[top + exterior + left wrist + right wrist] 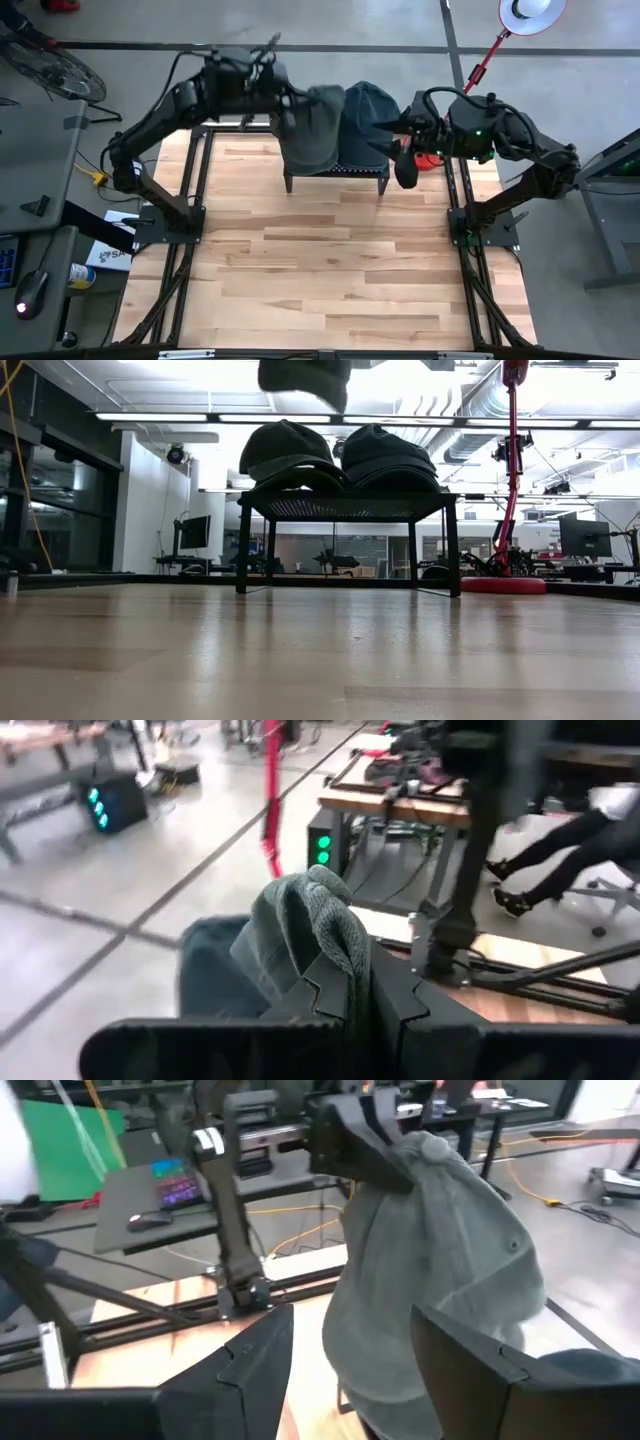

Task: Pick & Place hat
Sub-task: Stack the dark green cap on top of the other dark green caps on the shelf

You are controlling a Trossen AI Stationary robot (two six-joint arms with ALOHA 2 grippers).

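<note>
A grey-green hat (315,135) hangs from my left gripper (291,110), which is shut on it above the black stand (345,506) at the table's far edge. In the low view only the hat's lower part (305,380) shows at the top. Two dark hats (290,450) (388,455) rest on the stand's top side by side. My right gripper (380,136) is open, just right of the hanging hat. In the right wrist view its fingers stand apart before the hat (440,1270), touching nothing. My left gripper pinches a bunched fold of the hat's crown (335,935) between its two fingers, close to the top button (430,1146). The fingers come nearly level from the table's left. The hat hangs below them, slack and open side down, clear of the hats on the stand.
A lamp on a red pole with a round red base (503,585) stands right of the stand, by the right arm. The bare wooden tabletop (330,270) stretches from the stand to the near edge. Black frame rails (190,200) run along both sides.
</note>
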